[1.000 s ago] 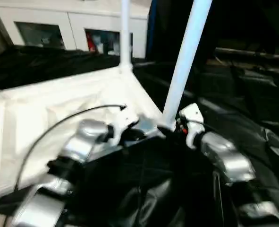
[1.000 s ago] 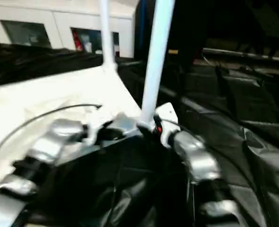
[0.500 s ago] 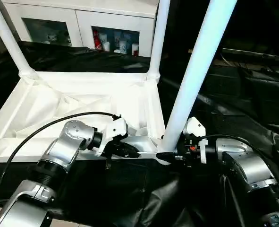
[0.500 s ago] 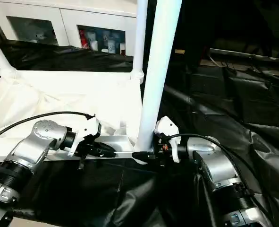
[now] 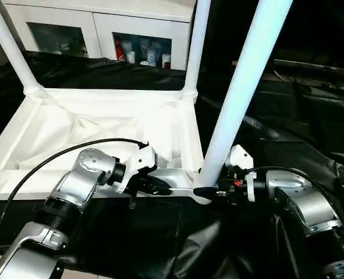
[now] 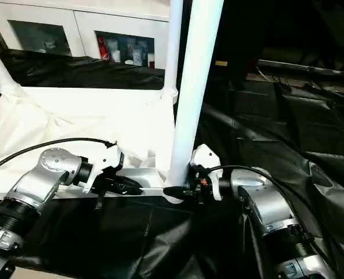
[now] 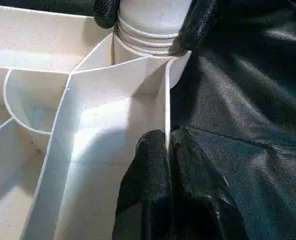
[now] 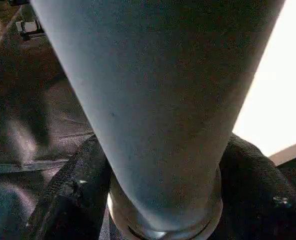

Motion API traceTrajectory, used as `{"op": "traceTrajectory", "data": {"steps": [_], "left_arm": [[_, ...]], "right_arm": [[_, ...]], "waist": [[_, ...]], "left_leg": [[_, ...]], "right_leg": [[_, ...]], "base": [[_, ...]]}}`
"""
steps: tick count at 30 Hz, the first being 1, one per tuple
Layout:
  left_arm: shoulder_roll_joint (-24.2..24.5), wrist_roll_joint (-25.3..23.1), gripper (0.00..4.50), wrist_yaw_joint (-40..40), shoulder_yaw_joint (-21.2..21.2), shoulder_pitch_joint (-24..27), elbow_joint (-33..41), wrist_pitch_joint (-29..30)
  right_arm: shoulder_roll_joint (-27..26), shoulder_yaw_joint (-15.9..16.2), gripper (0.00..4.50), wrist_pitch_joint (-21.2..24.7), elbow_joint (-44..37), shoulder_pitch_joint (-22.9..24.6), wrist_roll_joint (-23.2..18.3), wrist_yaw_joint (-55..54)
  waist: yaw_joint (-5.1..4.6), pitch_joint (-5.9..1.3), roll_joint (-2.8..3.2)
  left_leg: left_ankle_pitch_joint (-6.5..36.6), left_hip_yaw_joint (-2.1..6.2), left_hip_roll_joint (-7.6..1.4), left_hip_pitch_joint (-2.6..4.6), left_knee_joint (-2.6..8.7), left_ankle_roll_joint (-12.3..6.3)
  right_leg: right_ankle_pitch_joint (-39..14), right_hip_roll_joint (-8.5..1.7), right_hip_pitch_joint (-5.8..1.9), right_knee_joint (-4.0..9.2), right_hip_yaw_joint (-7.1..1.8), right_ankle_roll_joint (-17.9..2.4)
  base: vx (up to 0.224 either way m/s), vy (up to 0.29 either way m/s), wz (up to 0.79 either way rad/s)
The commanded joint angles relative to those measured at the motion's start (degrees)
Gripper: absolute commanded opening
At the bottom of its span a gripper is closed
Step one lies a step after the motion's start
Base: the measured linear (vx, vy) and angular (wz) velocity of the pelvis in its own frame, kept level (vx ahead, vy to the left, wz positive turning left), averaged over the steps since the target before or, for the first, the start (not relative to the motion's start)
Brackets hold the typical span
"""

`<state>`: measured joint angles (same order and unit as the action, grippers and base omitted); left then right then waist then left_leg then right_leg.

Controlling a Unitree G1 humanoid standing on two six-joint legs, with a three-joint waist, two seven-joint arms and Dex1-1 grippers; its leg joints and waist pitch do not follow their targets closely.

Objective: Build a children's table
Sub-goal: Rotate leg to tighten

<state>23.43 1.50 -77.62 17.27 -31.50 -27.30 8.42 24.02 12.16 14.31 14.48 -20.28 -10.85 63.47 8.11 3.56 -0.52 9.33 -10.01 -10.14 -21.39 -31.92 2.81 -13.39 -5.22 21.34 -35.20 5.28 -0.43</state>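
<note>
Right gripper (image 6: pixel 180 192) narrowed onto nearest leg (image 5: pixel 241 87) at its base. Left gripper (image 7: pixel 166 145) pinching top's rim (image 7: pixel 167 105). Probably seating this leg.

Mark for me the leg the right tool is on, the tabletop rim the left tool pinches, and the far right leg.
Near leg (image 5: pixel 236 99), left eye view, mid shaft.
Tabletop rim (image 7: pixel 166 107), left wrist view, thin edge wall.
Far right leg (image 5: pixel 196 46), left eye view, lower shaft.

Both forearms are brushed silver cylinders with ribbed black collars near the elbows. White housings cap each wrist, the right one showing a small red spot. A thin black cable loops over the left forearm. The fingers are matte black.
</note>
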Motion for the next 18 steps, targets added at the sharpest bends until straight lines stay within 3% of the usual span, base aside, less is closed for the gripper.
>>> {"op": "traceTrajectory", "data": {"steps": [1, 2, 3, 4, 7, 9, 13, 16, 17, 18], "left_arm": [[-2.3, -1.1, 0.00, 4.4, 1.0, 0.3, -2.1, 0.6], [-3.8, -2.2, 0.00, 8.6, 0.6, -0.5, -3.6, 0.9], [-4.8, -3.0, 0.00, 11.3, 0.3, -0.9, -4.7, 1.1], [-6.4, -3.6, 0.00, 14.5, 0.0, -1.4, -5.7, 1.3], [-11.3, -5.0, 0.00, 22.0, -0.1, -2.4, -7.8, 2.9], [-14.8, -5.0, 0.00, 24.0, 0.8, -2.5, -7.5, 5.0], [-17.8, -5.2, 0.00, 25.2, 1.9, -2.5, -7.1, 5.8], [-19.3, -5.6, 0.00, 25.8, 2.5, -2.8, -7.5, 5.5], [-19.3, -5.7, 0.00, 25.9, 2.4, -3.0, -7.8, 5.2], [-18.6, -6.1, 0.00, 25.8, 1.8, -3.2, -8.2, 4.7]], "right_arm": [[-2.8, 0.2, 2.66, -0.4, 2.4, 0.0, 2.6, -7.1], [-4.9, -0.8, 2.66, -0.3, 5.4, -0.5, 4.5, -13.5], [-6.2, -1.4, 2.66, -0.3, 7.4, -0.8, 5.8, -17.8], [-8.3, -2.7, 2.66, 0.6, 9.3, -1.1, 6.2, -22.7], [-15.0, -6.4, 2.66, 3.1, 12.2, -1.9, 5.9, -35.6], [-19.9, -7.8, 2.66, 4.6, 13.4, -2.8, 5.7, -42.7], [-23.2, -7.7, 2.65, 3.9, 14.6, -3.9, 6.1, -46.2], [-25.2, -7.0, 2.65, 2.2, 15.0, -4.7, 6.7, -46.8], [-25.4, -6.9, 3.21, 1.7, 15.0, -5.0, 6.7, -46.5], [-25.2, -7.1, 3.35, 1.2, 14.7, -5.2, 6.5, -45.8]], "waist": [[-0.24, -2.87, 0.00], [-0.22, -2.73, 0.20], [-0.45, -2.33, 0.06], [-0.46, -2.42, 0.65], [-1.11, -2.25, 0.43], [-1.33, -2.09, 0.54], [-1.34, -1.98, 0.75], [-1.44, -2.18, 0.78], [-1.44, -2.25, 0.81], [-1.49, -2.24, 0.80]], "left_leg": [[9.2, 1.04, -3.77, 0.87, 3.27, -4.39], [10.4, 1.08, -3.69, 0.93, 3.40, -3.80], [13.3, 1.14, -3.67, 1.10, 3.84, -2.04], [16.3, 1.37, -3.70, 1.45, 4.08, -0.10], [20.7, 1.77, -3.84, 1.73, 4.68, 2.89], [21.6, 1.91, -3.75, 1.60, 4.87, 3.23], [24.5, 2.07, -3.47, 2.07, 4.85, 2.53], [23.8, 2.09, -3.59, 1.80, 5.12, 2.71], [23.8, 2.04, -3.60, 1.90, 5.08, 2.76], [23.9, 2.01, -3.56, 1.90, 5.08, 2.65]], "right_leg": [[-0.1, -4.52, -2.10, 3.70, -3.41, -14.9], [-1.7, -4.56, -2.04, 3.91, -3.41, -14.8], [-7.2, -4.68, -1.99, 4.60, -3.46, -14.0], [-12.4, -5.02, -1.98, 5.01, -3.52, -13.1], [-19.1, -5.10, -1.56, 5.59, -3.72, -10.7], [-20.8, -5.20, -1.48, 5.95, -3.76, -9.4], [-27.3, -5.44, -1.01, 7.14, -3.97, -6.4], [-24.6, -5.11, -1.04, 6.87, -3.97, -6.1], [-24.1, -5.11, -0.94, 6.87, -4.01, -6.1], [-23.6, -5.09, -0.91, 6.82, -4.02, -6.3]], "base": [[0.000, 0.000, 0.00], [0.000, 0.000, 0.00], [0.000, 0.000, 0.00], [0.000, 0.000, 0.00], [-0.033, 0.006, -0.02], [0.000, 0.000, 0.00], [0.000, 0.000, 0.00], [0.000, 0.000, 0.00], [0.000, 0.000, 0.00], [0.000, 0.000, 0.00]]}}
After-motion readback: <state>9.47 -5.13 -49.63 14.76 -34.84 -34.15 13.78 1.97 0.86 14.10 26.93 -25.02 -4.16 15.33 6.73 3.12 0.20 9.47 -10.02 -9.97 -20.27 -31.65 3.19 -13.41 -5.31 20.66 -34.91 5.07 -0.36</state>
